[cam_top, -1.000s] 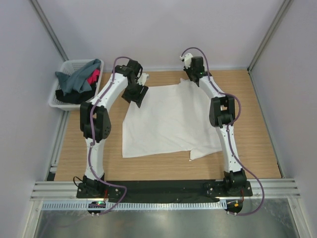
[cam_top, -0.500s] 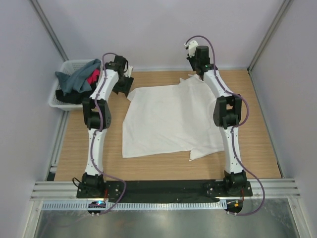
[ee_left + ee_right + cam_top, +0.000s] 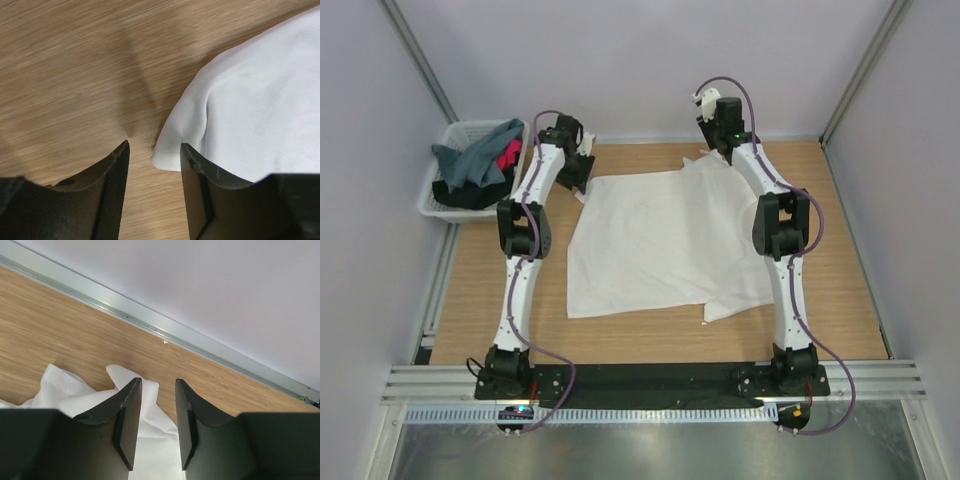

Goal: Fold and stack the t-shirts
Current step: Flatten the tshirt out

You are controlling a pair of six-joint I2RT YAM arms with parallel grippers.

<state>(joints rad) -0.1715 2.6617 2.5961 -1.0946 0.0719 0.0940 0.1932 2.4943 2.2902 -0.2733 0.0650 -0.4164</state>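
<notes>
On the wooden table [image 3: 470, 300] a white t-shirt [image 3: 660, 240] is spread. The left gripper [image 3: 153, 145] is seen with jaws apart beside its corner, the right gripper [image 3: 158, 381] narrowly parted.

The wooden table [image 3: 840, 260] carries a white t-shirt [image 3: 660, 240] spread out.

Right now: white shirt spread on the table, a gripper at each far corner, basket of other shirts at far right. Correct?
No: the basket of other shirts is at far left, beside the left arm; the top view shows it. The rest holds: white shirt spread on the table, left gripper and right gripper at its far corners.
</notes>
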